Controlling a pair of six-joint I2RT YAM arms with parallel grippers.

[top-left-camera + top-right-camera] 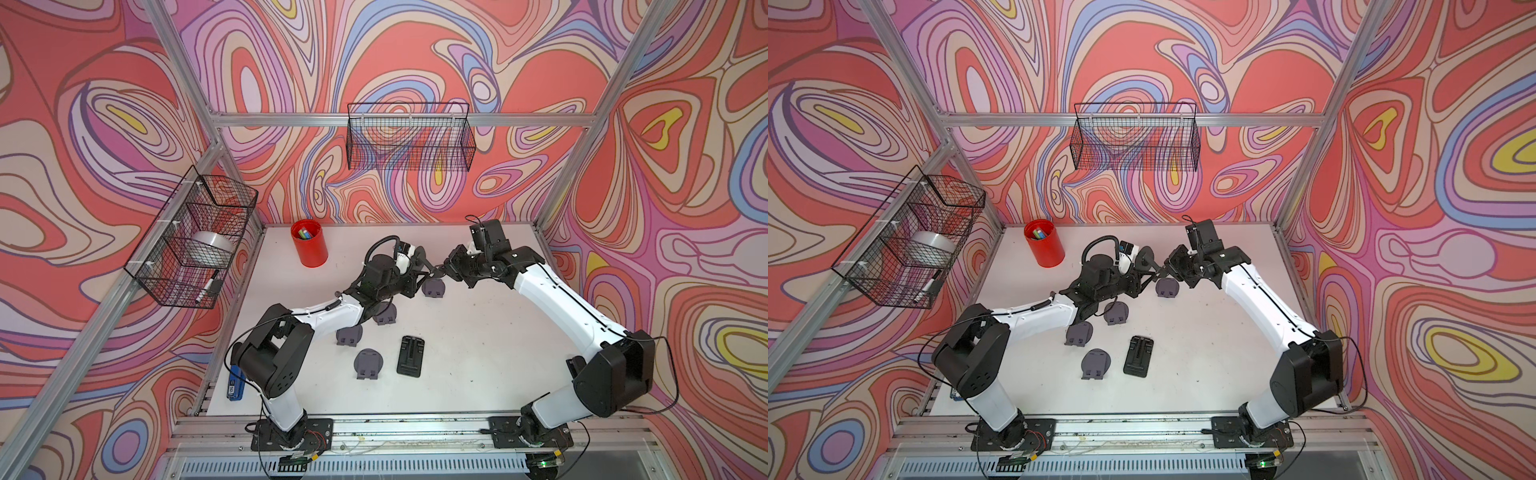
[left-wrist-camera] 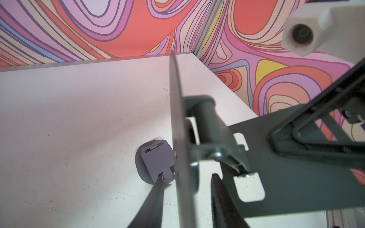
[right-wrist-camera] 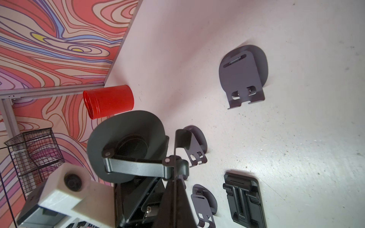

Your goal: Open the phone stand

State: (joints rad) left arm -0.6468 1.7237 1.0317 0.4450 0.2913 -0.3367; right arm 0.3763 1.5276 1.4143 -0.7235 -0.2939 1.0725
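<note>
At the front of the table [image 1: 478,353], a black folded stand [image 1: 410,356] was seen lying flat, and four grey folded stands [image 1: 368,363] were laid in a loose line from beside it toward the back. Past these, the phone stand [image 3: 122,126] was held clear of the table between the two arms, toward the back middle, just above the farthest grey one.

The jaws of the right gripper [image 3: 173,189] were pressed together on the stand's thin plate, which was seen edge-on in the right wrist view. The jaws of the left gripper [image 2: 187,176] were parted: the base disc was seen between them, with a gap on either side.

The stand was dark grey. A round base disc was joined by a short hinged arm to the plate, and the arm was swung out from the disc.

Farther back, a red cup [image 1: 309,243] was stood upright near the rear wall.
</note>
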